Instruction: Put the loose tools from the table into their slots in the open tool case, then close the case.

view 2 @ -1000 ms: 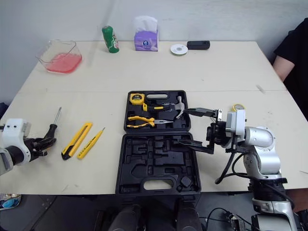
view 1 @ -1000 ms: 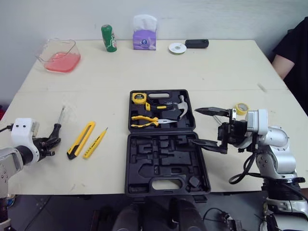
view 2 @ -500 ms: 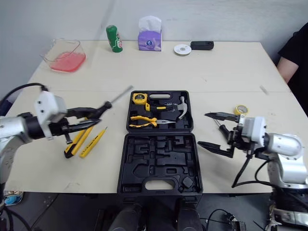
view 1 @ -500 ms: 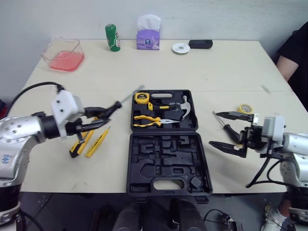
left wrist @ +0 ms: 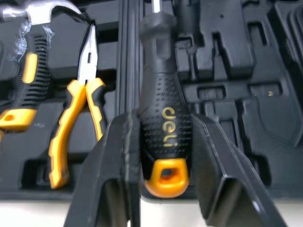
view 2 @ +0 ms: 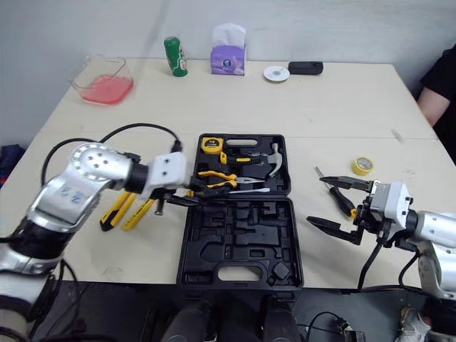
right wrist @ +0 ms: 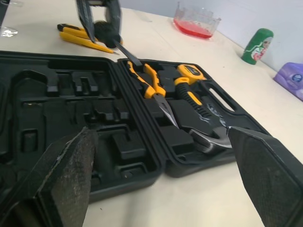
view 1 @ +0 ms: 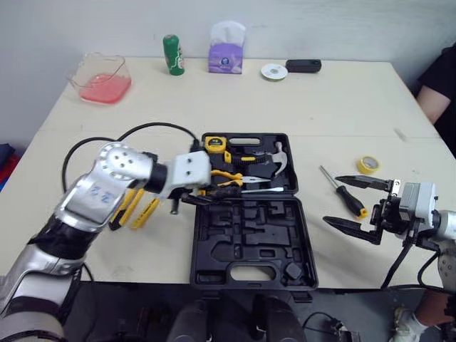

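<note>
- A pale table (view 1: pixel 320 114) was seen from above, with 12 o'clock at its far edge.
- An open black tool case (view 1: pixel 246 246) lay at the middle, its hinge running from 9 to 3 o'clock.
- The case's 12 o'clock half held a yellow tape measure (view 1: pixel 215 144), yellow-handled pliers (view 1: pixel 222 175) and a hammer (view 1: pixel 269 159). The 6 o'clock half showed moulded recesses.
- The left gripper (view 1: pixel 208 194) reached in from 9 o'clock, its 2 black fingers clamped on the sides of a screwdriver (left wrist: pixel 163 118) with a black handle and yellow end cap.
- That screwdriver sat over the case's hinge line, just on the 6 o'clock side of the pliers. Its long axis ran 9 to 3 o'clock, handle at the case's 9 o'clock edge, metal tip pointing toward 3 o'clock.
- The right gripper (view 1: pixel 333 200) sat above the table at 3 o'clock from the case, its fingers spread wide and holding nothing.
- A second screwdriver (view 1: pixel 348 197) lay on the table, showing between those spread fingers, tip toward 11 o'clock and handle toward 5 o'clock.
- A yellow tape roll (view 1: pixel 368 164) lay near it at 1 o'clock.
- At 9 o'clock from the case lay a yellow utility knife (view 2: pixel 116 211) and a slim yellow tool (view 2: pixel 140 211), side by side, both pointing toward 1 o'clock.
</note>
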`<state>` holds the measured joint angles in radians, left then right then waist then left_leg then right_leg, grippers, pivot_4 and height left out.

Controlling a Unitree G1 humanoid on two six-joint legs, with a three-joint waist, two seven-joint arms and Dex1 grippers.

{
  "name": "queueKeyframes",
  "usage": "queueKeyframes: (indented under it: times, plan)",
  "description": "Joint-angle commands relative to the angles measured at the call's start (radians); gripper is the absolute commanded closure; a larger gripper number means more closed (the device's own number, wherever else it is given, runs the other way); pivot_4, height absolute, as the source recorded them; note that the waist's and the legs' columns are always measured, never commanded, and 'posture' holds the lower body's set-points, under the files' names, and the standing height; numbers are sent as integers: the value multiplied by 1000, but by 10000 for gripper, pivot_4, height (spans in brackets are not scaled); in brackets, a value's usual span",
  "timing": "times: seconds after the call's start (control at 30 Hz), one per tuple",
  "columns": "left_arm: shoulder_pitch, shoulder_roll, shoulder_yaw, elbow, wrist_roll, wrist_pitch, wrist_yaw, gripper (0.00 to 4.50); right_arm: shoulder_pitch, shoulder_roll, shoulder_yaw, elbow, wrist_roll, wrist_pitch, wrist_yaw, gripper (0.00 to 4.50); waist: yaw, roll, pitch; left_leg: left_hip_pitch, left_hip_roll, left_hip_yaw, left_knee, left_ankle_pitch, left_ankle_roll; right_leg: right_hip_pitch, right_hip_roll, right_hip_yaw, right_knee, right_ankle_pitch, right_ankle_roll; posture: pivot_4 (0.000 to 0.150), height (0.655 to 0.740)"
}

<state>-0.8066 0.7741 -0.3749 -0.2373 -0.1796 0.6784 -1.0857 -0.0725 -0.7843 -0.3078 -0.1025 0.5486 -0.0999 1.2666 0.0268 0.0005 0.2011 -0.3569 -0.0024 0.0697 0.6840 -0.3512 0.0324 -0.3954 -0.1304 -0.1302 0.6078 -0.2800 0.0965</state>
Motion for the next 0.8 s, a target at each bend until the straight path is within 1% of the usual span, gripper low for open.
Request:
queueKeyframes:
  times: [0.03, 0.13, 0.37, 0.43, 0.63, 0.8]
  plan:
    - [-59, -7, -54, -48, 45, 133, 16, 35090, 20, -4, -15, -73, 13, 22, -32, 0, -1, 0, 0, 0, 0, 0, 0, 0, 0, 0, 0, 0, 0, 0, 0, 1500, 7400]
    - [-85, -9, -94, -63, 57, 157, -8, 35090, 18, -7, -15, -79, 10, 29, -43, 0, -3, 0, 0, 0, 0, 0, 0, 0, 0, 0, 0, 0, 0, 0, 0, 1500, 7400]
    - [-137, -16, -204, -43, 148, 113, -40, 35090, 13, -8, -8, -77, 7, 35, -43, 0, 0, 0, 0, 0, 0, -1, 1, 0, 0, 0, 0, 0, -1, 0, 0, 1500, 7400]
    - [-150, -3, -236, -29, 190, 93, -53, 35090, 12, -8, -5, -78, 8, 36, -41, 0, 0, 0, 0, -1, 0, -2, 1, 0, 0, 0, 0, 0, -1, 0, 0, 1500, 7400]
    - [-177, 2, -259, -31, 245, 87, -88, 35090, 12, -4, -3, -74, 9, 34, -39, 0, 0, 0, 0, -1, 0, -2, 1, 1, 0, 0, 0, 0, 0, 0, 0, 1500, 7400]
    - [-165, -22, -257, -37, 278, 132, -65, 35090, 9, -1, 5, -74, 12, 34, -33, 0, 0, 0, 0, -1, 0, -2, 1, 1, 1, 0, 0, 0, 0, 0, 0, 1500, 7400]
